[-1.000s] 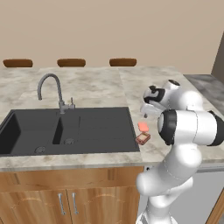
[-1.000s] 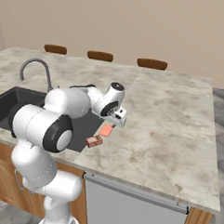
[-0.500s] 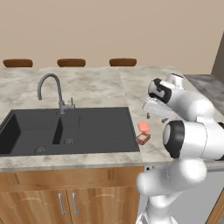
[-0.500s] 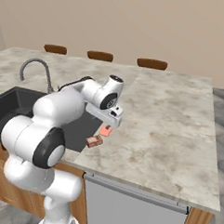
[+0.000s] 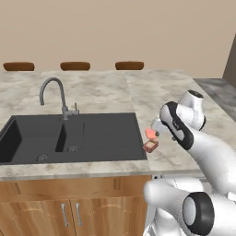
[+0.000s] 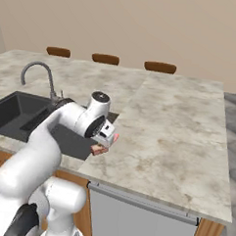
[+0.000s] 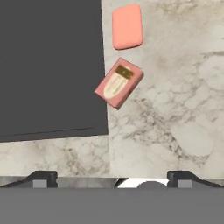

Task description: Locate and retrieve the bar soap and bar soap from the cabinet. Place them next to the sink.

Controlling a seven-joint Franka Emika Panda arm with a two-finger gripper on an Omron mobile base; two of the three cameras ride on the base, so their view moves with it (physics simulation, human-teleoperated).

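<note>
- The dark double sink (image 5: pixel 69 136) sits at 9 o'clock in the left base view, its curved faucet (image 5: pixel 54 94) rising behind the basins at 10 o'clock.
- Just past the sink's right rim, both soaps lie on the marble surface (image 5: pixel 156 94): the salmon-pink bar (image 7: pixel 127 26) at 12 o'clock in the hand view, the maroon bar with the pale face (image 7: pixel 119 82) just below it, turned at an angle, one corner at the sink's edge.
- The two bars are close together but a sliver of surface shows between them; neither is in the tool.
- Over the last second the arm has swung and lowered, its elbow dropping toward 4 o'clock, while the soaps kept their spot. The tool (image 7: pixel 113 177) now hangs above them, empty, its two dark tips set wide apart.
- That reads as an approach before a grasp: both bars rest beside the sink, so the task looks unfinished, with the grasp still to come.
- In the right base view the hand (image 6: pixel 105 134) partly covers the soaps just below the centre, near the surface's front edge.
- Three brown chair backs (image 5: pixel 129 65) line the far side at 12 o'clock; wooden cabinet doors (image 5: pixel 69 212) sit under the sink at 7 o'clock.
- Nothing crowds the bars; the maroon one's closeness to the basin is the only risk if it were nudged.
</note>
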